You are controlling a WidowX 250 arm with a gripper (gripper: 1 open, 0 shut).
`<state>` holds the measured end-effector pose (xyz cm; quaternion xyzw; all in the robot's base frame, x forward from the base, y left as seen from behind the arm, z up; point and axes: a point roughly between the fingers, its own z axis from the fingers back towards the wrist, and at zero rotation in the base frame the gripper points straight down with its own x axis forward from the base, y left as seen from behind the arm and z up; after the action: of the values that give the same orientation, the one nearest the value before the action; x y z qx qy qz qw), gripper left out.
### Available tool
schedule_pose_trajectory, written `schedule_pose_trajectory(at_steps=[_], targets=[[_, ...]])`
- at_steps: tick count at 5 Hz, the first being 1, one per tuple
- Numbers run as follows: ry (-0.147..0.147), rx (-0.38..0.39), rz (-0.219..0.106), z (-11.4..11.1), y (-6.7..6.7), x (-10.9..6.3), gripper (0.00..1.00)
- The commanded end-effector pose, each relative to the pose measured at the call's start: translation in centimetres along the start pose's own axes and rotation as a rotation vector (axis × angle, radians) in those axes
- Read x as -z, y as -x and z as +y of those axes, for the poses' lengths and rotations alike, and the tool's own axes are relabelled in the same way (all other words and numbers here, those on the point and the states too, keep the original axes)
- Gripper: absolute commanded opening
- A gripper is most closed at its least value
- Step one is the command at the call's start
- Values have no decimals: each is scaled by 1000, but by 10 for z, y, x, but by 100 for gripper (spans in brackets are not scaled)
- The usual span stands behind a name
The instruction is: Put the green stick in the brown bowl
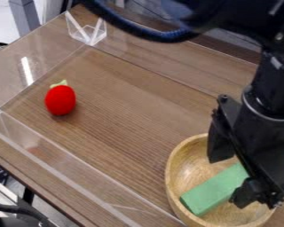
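Green stick (216, 191) lying flat inside the brown bowl (180, 164), at the counter's (145, 106) near right corner. Gripper (254, 177) poised right above it, fingers spread wide, holding nothing. Placement looks done; only withdrawal left. Main risk: a sideways exit clipping the bowl's rim and tipping or sliding it, or a finger snagging the stick's end and flicking it back out. Safest straight up, by this reading. Red toy (60, 98) well apart at left, no hazard.
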<state>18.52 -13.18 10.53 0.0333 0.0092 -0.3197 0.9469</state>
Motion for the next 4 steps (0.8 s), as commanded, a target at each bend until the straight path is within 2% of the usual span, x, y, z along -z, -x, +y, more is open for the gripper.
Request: schedule_pose_trajectory(at_steps=[1,3,4], targets=[[1,-35,-32,6,-11,-11,100],[0,44,-27,2,-23,-9,100],[1,69,-22,6,-19,-12,100]])
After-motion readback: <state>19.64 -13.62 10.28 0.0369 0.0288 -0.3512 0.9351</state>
